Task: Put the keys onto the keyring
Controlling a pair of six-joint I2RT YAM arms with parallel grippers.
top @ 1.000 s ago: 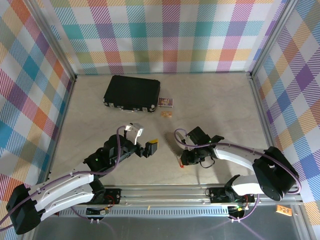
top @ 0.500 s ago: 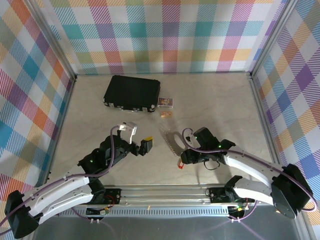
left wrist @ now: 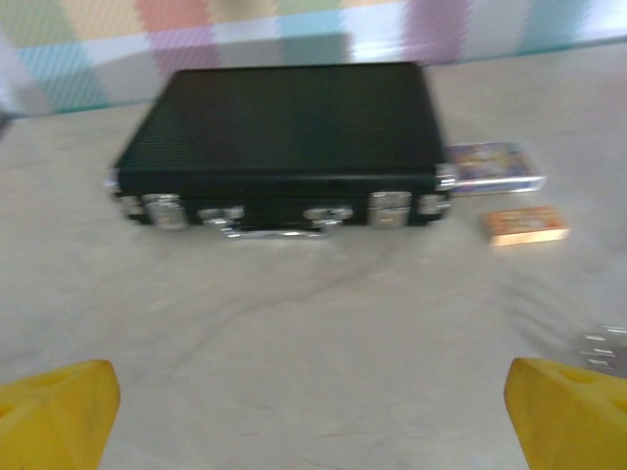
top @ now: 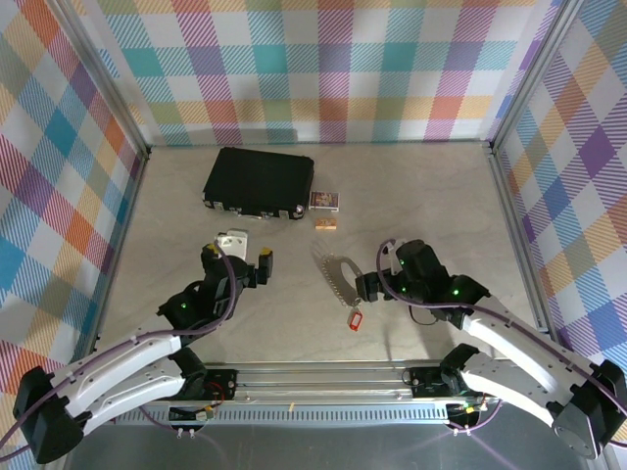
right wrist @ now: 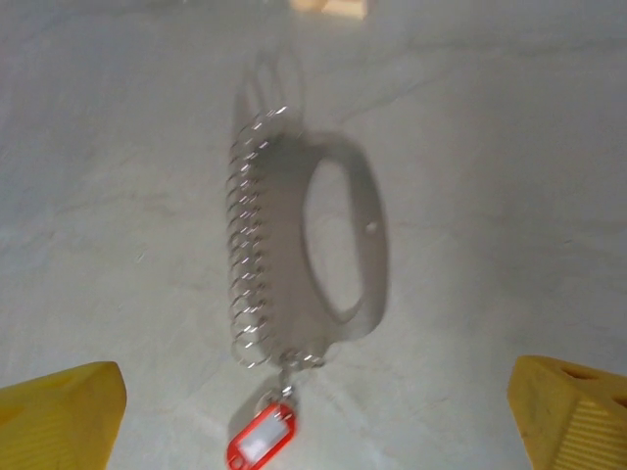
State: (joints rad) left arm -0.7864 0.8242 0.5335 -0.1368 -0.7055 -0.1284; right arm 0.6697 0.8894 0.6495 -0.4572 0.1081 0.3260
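The right gripper [right wrist: 315,419] is standing with its two yellow wedge-shaped fingertips spread wide at the lower corners of the wrist view. It is pinching nothing, and bare surface is showing between them. It is moving up and away from the task items.

Just ahead of it, a small glossy red plastic tag with a pale label window and a short grey metal ring, is lying flat. Its ring is meeting the lower end of the keyring [right wrist: 247,257], a flat grey metal holder made up of a ribbed, coil-like edge and a smooth oval loop, stretching away from the tag. The two appear linked, though blur is preventing confirmation. From above, both are resting near the middle of the matte, beige stone-patterned table [top: 441,196], between the arms.

The left gripper [left wrist: 313,416] is likewise gaping and empty, well apart from the keyring. It is facing a black textured rectangular case with chrome latches [left wrist: 284,122]. Beside the case are lying a small printed card box [left wrist: 490,162] and a small tan block [left wrist: 524,225].
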